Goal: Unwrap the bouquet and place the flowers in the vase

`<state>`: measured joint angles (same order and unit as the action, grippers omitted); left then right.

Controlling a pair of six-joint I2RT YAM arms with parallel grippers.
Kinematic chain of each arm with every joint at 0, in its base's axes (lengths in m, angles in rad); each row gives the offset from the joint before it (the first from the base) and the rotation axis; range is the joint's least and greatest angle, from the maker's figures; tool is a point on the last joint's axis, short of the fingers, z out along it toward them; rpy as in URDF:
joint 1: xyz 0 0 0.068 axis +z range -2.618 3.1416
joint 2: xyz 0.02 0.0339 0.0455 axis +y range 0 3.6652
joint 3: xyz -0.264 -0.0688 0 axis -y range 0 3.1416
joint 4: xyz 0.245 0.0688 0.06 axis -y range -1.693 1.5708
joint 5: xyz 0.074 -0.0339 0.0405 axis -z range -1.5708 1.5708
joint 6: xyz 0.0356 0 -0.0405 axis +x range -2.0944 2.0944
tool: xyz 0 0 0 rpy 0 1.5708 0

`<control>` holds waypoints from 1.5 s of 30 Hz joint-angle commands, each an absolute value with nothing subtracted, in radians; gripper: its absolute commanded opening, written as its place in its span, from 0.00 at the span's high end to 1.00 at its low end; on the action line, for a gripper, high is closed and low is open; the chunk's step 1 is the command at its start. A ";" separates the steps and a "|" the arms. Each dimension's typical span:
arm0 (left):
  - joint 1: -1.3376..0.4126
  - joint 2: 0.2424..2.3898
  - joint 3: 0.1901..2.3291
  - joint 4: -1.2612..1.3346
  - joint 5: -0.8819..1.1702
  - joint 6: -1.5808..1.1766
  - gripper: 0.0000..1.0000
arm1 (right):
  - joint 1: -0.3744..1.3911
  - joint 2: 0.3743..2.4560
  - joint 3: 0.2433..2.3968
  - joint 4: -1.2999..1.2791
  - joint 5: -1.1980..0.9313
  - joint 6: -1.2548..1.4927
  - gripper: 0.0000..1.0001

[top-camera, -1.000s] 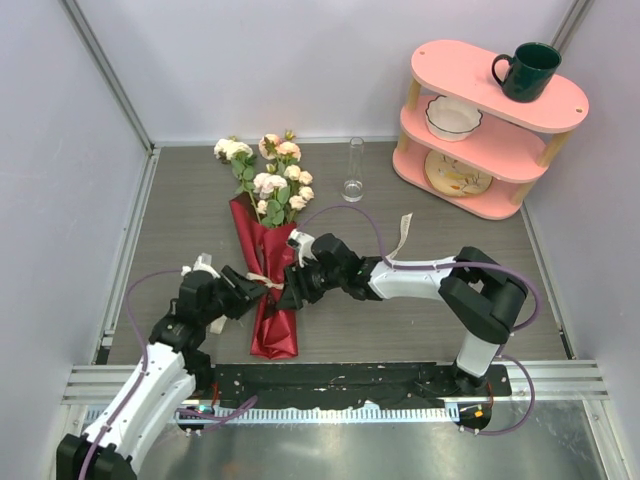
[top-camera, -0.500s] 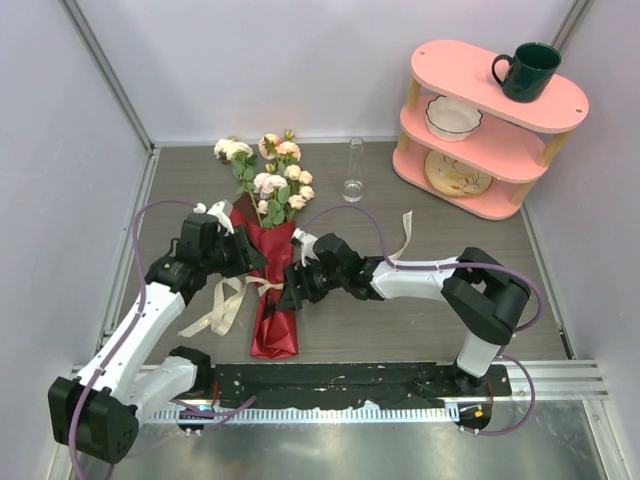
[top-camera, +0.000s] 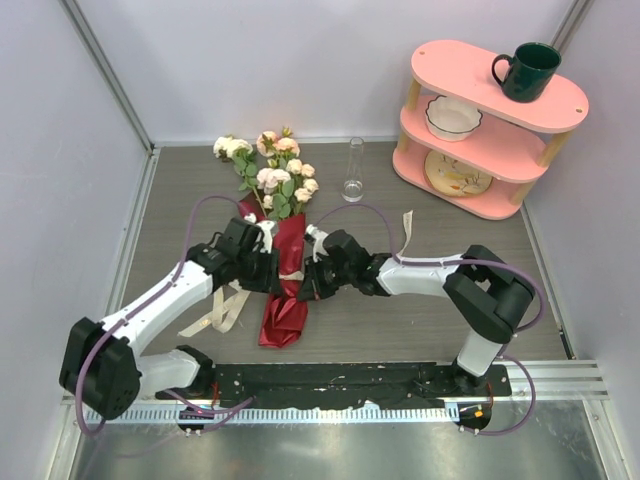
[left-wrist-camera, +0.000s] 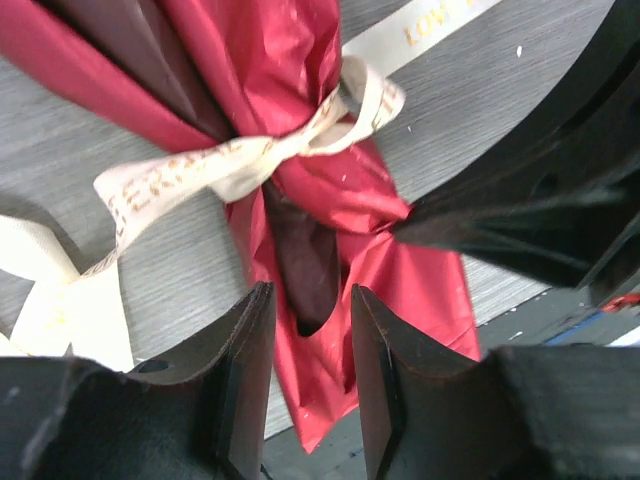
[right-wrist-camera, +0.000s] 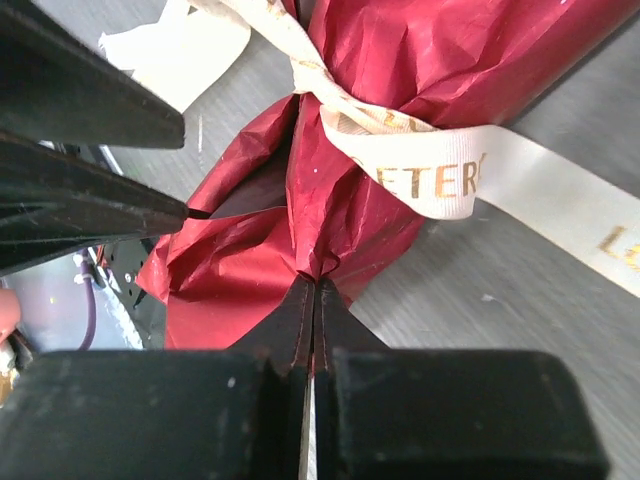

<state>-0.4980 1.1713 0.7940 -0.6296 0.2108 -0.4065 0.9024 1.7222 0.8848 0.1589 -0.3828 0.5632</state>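
While the ribbon (left-wrist-camera: 240,165) is not yet off the wrap (top-camera: 283,320), the right gripper (right-wrist-camera: 311,282) pinches a lower fold shut and the left gripper (left-wrist-camera: 308,300) gapes astride it. Farther off, the flowers (top-camera: 280,180) lie bundled on the table (top-camera: 180,200) and the vase (top-camera: 353,170) stands empty: barely begun.

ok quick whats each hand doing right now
left hand: open, straddling the wrapping paper, not gripping
right hand: shut on a fold of the wrapping paper

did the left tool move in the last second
Yes. The left tool has shifted slightly rightward, closer to the vase, and is now against the bouquet wrapping.
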 commanded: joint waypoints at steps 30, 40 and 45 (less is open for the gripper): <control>-0.644 1.528 1.017 -0.486 0.110 -0.179 0.68 | 0.785 1.588 0.776 0.163 -0.543 0.442 0.99; -0.649 1.560 1.002 -0.480 0.129 -0.206 0.75 | 0.778 1.595 0.773 0.172 -0.543 0.442 0.99; -0.653 1.569 0.999 -0.482 0.115 -0.212 0.71 | 0.778 1.592 0.762 0.178 -0.535 0.445 0.99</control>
<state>-0.6426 1.5532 0.9890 -0.5114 0.1085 -0.2062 0.7815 1.6295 0.7673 0.1341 -0.5220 0.4503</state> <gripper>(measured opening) 0.288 0.039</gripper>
